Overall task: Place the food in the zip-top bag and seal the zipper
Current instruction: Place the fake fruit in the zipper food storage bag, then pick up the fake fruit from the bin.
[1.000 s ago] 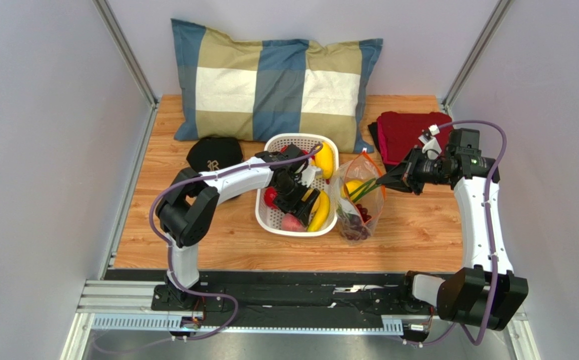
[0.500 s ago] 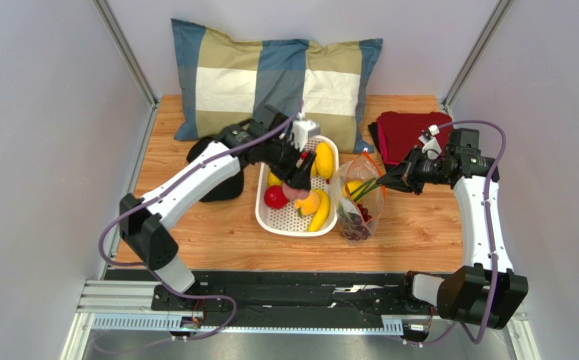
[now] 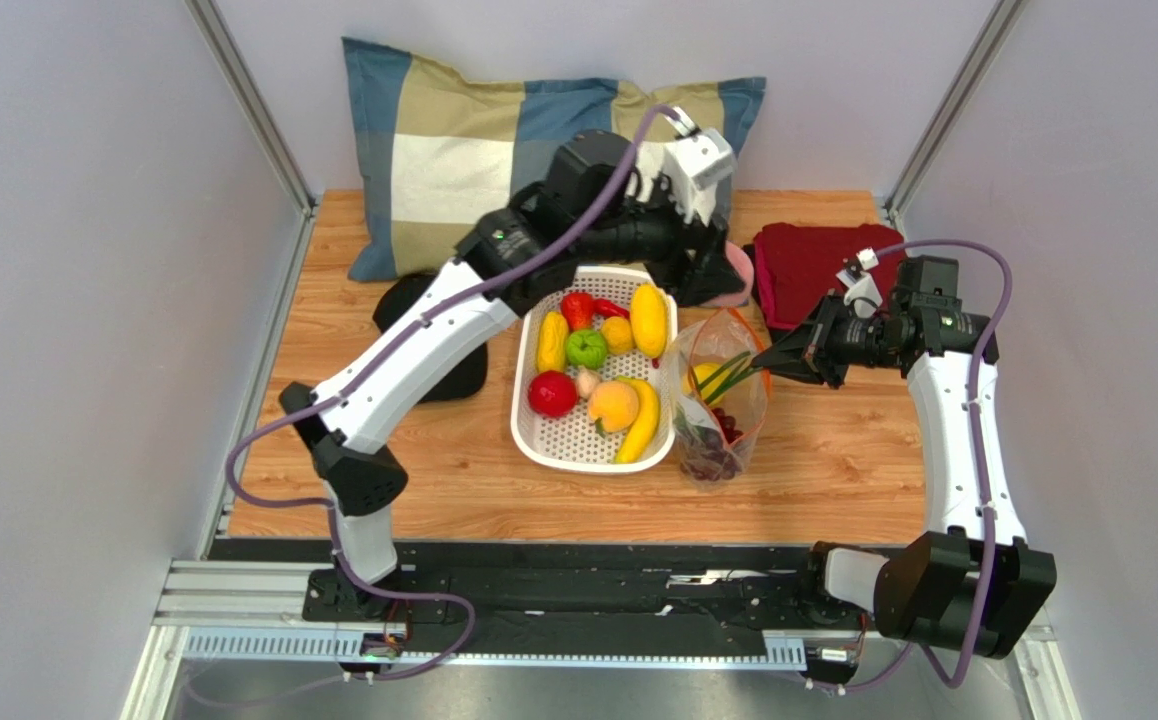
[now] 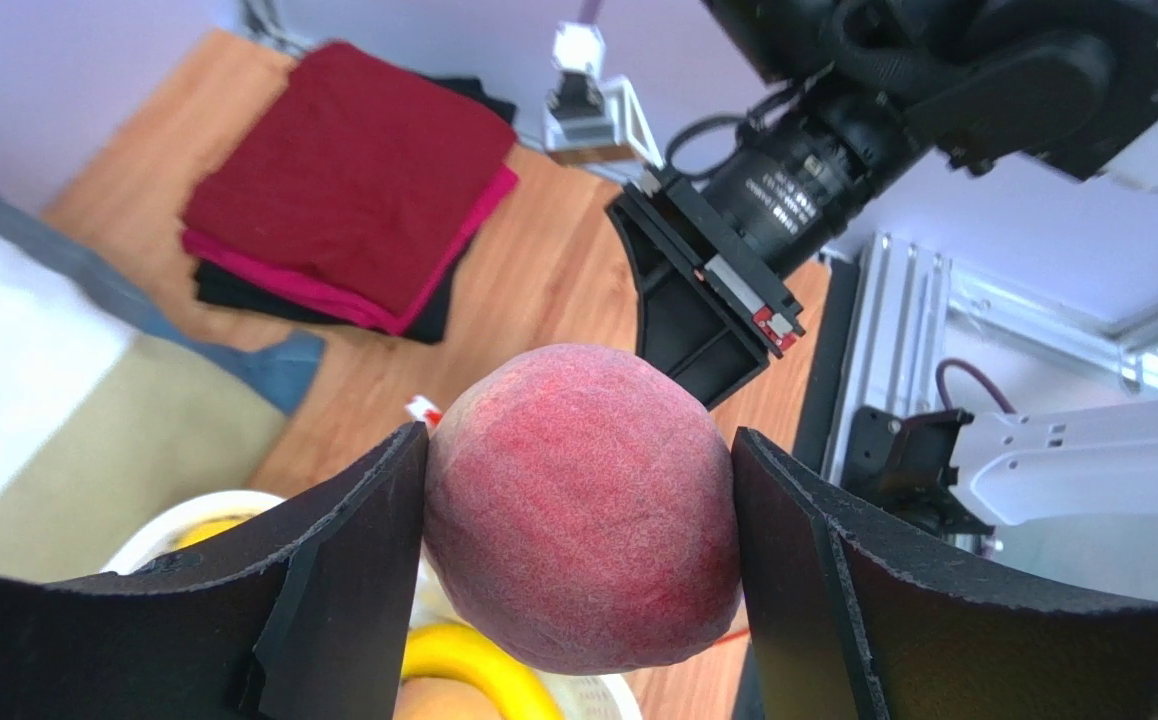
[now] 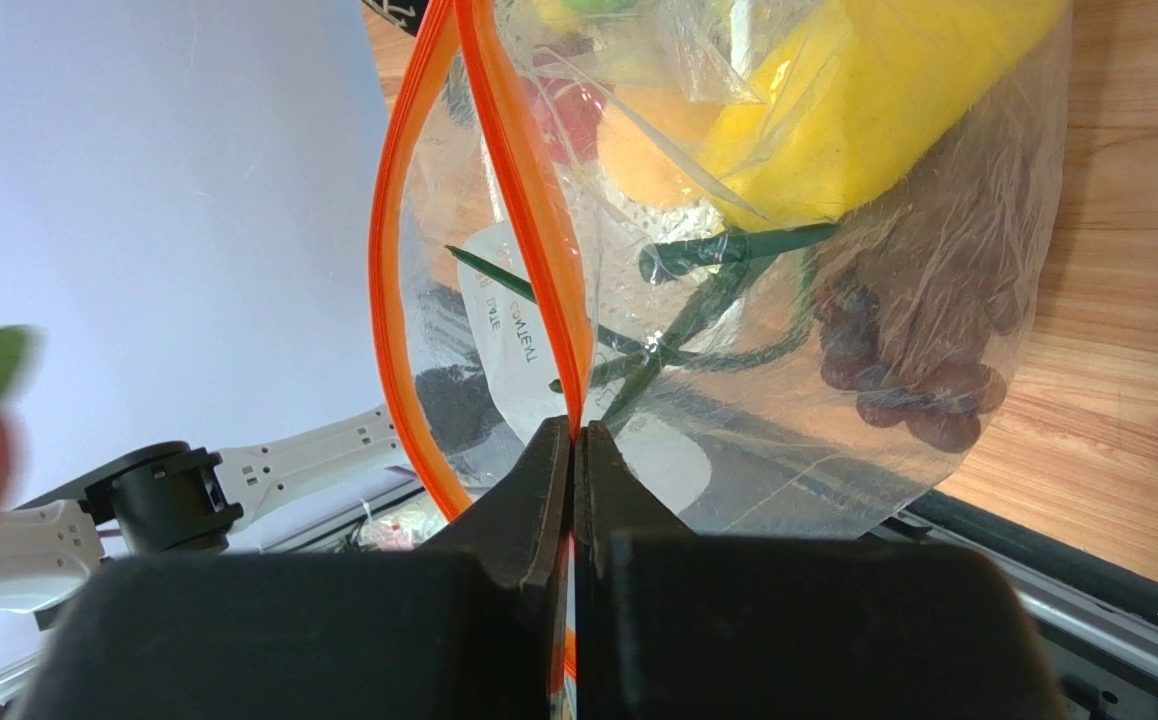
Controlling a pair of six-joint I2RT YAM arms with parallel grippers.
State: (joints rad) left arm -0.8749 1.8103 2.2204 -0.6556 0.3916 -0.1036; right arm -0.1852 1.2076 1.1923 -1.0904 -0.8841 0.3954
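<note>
Peach (image 4: 582, 507): pink-red and fuzzy, clamped between the two fingers of the left gripper (image 4: 578, 450), which bear on its left and right flanks. In the top view it hangs in the air past the far right corner of the basket (image 3: 522, 408), near the mouth of the zip-top bag (image 3: 720, 402) and clear of the table (image 3: 841, 480).

Zip-top bag: stands on the table just right of the basket, mouth raised and gaping. Inside are a yellow fruit, green scallions (image 5: 720, 248) and dark grapes (image 5: 916, 375); a white label shows through the plastic.

Zipper (image 5: 503, 165): the two orange-red strips are spread apart. The right gripper (image 5: 573, 450) has its fingers pressed together, pinching one strip at the mouth edge.

Basket: white and perforated, holding bananas, a green apple (image 3: 587, 350), a red apple (image 3: 549, 393) and an orange fruit (image 3: 614, 405).

Surroundings: checked pillow (image 3: 540, 165) along the far edge, folded red cloth (image 3: 818, 263) far right, and a black cap (image 3: 405, 308) partly hidden under the left arm.
</note>
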